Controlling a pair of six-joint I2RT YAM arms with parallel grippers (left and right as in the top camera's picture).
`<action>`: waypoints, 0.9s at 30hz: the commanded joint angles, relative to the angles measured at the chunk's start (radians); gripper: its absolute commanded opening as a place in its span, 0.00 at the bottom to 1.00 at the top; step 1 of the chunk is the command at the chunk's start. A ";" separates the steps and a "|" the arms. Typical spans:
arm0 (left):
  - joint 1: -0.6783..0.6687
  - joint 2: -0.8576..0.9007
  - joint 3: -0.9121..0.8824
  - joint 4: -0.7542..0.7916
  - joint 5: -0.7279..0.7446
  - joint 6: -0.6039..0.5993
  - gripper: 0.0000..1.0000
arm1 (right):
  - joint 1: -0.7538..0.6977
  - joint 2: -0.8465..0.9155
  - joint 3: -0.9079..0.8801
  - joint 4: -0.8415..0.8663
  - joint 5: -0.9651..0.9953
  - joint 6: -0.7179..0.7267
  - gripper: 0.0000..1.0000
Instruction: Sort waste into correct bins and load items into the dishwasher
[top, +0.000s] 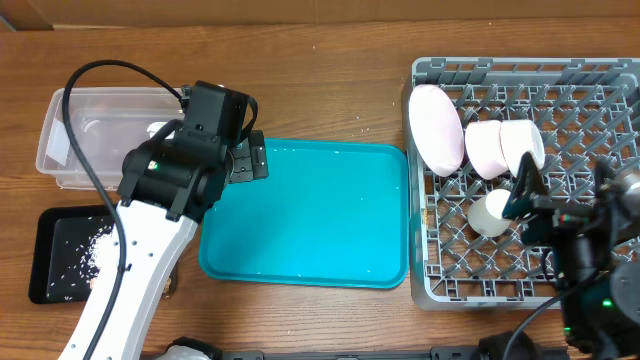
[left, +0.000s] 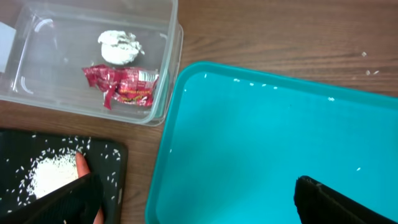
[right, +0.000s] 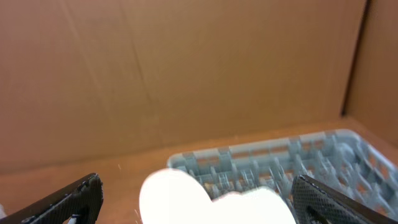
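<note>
Hovering with the left pincer (left: 196, 186) over the left end of the teal tray (left: 261, 137), fingers spread wide, pinching nothing. Finding the clear tub (top: 60, 150) at the far left of the desk (top: 330, 90), long axis running left to right in the overhead view, just beside the teal tray's far left corner. Holding inside it the crumpled tissue ball (left: 120, 46) and, just below that in the wrist view, the red wrapper (left: 121, 84), lying flat with its long axis left to right. Lying nearer than the tub and apart from it, the black tray (top: 50, 235), also long from left to right, carrying a heap of white scraps (left: 50, 174) with loose grains around. Glimpsing an orange sliver (left: 81, 165) at the heap's edge, long axis roughly upright in the wrist view, mostly hidden behind a pincer finger; cannot tell more. Standing just right of the teal tray, the grey dish rack (top: 590, 90). Propped on edge at its far left, the white plate (top: 436, 130), outline stretched from far to near, faces turned left and right. Leaning beside it, a white bowl (top: 483, 150) and a second bowl (top: 524, 143), both tipped on their sides. Hanging over the rack with the right pincer (right: 196, 183) spread wide as well, gripping nothing, the plate a white blur between its fingers in the wrist view.
</note>
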 joint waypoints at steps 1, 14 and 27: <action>-0.001 0.042 0.002 0.002 -0.019 0.023 1.00 | -0.023 -0.138 -0.214 0.043 -0.066 0.004 1.00; -0.001 0.155 0.002 0.003 -0.019 0.023 1.00 | -0.026 -0.476 -0.700 0.263 -0.129 0.038 1.00; -0.001 0.182 0.002 0.003 -0.019 0.023 1.00 | -0.027 -0.484 -0.915 0.554 -0.128 0.037 1.00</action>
